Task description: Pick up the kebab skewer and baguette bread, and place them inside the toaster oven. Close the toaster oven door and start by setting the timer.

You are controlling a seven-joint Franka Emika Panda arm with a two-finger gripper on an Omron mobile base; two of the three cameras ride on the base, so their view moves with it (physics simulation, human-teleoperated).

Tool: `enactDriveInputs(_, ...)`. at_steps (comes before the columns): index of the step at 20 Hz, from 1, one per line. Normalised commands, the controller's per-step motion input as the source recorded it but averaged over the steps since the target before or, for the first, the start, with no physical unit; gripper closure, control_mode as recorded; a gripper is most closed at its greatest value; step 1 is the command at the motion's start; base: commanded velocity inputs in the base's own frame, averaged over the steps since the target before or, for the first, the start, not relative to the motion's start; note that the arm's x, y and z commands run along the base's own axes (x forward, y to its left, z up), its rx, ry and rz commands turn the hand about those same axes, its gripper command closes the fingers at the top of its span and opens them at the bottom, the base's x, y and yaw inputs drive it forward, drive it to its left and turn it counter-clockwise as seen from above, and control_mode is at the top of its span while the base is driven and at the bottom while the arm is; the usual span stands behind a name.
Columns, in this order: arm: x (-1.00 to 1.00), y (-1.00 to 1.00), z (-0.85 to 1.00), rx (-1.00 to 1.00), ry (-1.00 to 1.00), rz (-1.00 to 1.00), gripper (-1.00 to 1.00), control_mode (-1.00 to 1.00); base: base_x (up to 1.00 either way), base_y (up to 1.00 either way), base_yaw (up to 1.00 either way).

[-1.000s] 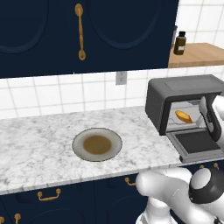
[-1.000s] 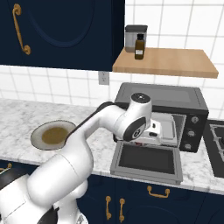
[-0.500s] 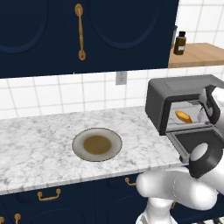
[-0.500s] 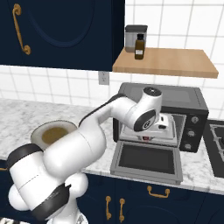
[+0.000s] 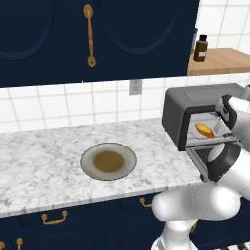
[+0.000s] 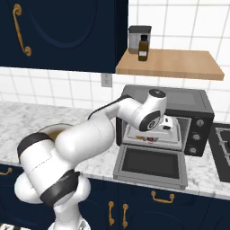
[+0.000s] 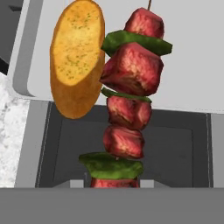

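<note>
My gripper (image 7: 114, 183) is shut on the lower end of the kebab skewer (image 7: 129, 87), whose red and green chunks run up the hand view. The skewer hangs over the light grey tray (image 7: 192, 57) at the mouth of the toaster oven (image 6: 188, 101). The baguette bread (image 7: 76, 57) lies on that tray just beside the skewer, its end over the tray's front edge; it also glows orange inside the oven (image 5: 205, 130). The toaster oven door (image 6: 150, 165) lies open and flat below my hand (image 6: 152, 117).
An empty round plate (image 5: 108, 161) sits on the marble counter (image 5: 39, 161) to the oven's left. A brown bottle (image 6: 143, 48) and a canister (image 6: 137, 36) stand on the wooden shelf above. Oven knobs (image 6: 196, 134) are on its right face, a stovetop (image 6: 223, 143) beyond.
My hand has risen a little and moved further toward the oven opening, carrying the skewer. The baguette, plate and door have stayed put.
</note>
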Motion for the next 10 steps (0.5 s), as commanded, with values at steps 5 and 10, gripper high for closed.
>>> enactDriveInputs(5, 0.17, -0.23, -0.02, 0.00, 0.00, 0.00, 1.00, -1.00, 0.00, 0.00, 0.00)
enactDriveInputs(10, 0.08, -0.23, -0.06, 0.01, 0.00, 0.00, 1.00, -1.00, 0.00, 0.00, 0.00)
